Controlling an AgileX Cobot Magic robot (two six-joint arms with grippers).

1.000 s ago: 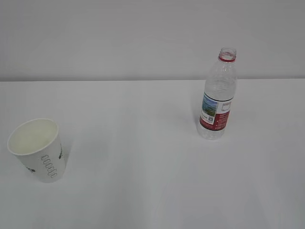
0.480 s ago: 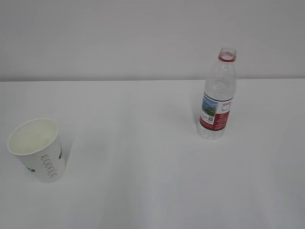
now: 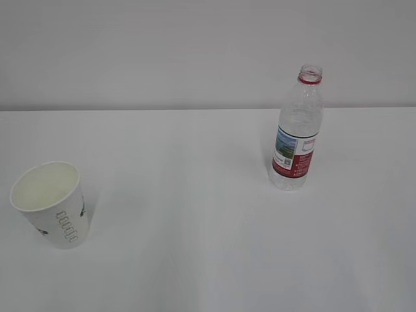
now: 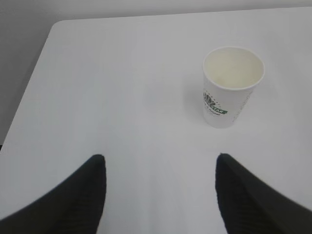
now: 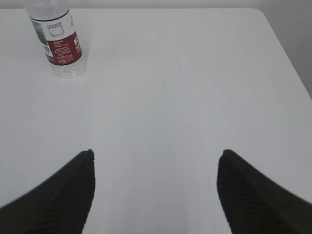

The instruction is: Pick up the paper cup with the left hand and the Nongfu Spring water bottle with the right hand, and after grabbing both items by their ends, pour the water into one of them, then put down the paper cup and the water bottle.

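Nothing has moved since the earlier frames. On the white counter (image 3: pixel 195 260) a paper cup (image 3: pixel 52 203) stands upright at the near left, open top up, green logo on its side. Well apart, at the far right, the Nongfu Spring water bottle (image 3: pixel 298 130) stands upright and uncapped. The left hand (image 4: pixel 161 195) hovers short of the cup, jaws spread wide and empty. The right hand (image 5: pixel 156 195) hovers well short of the bottle, jaws likewise wide apart, gripping nothing.
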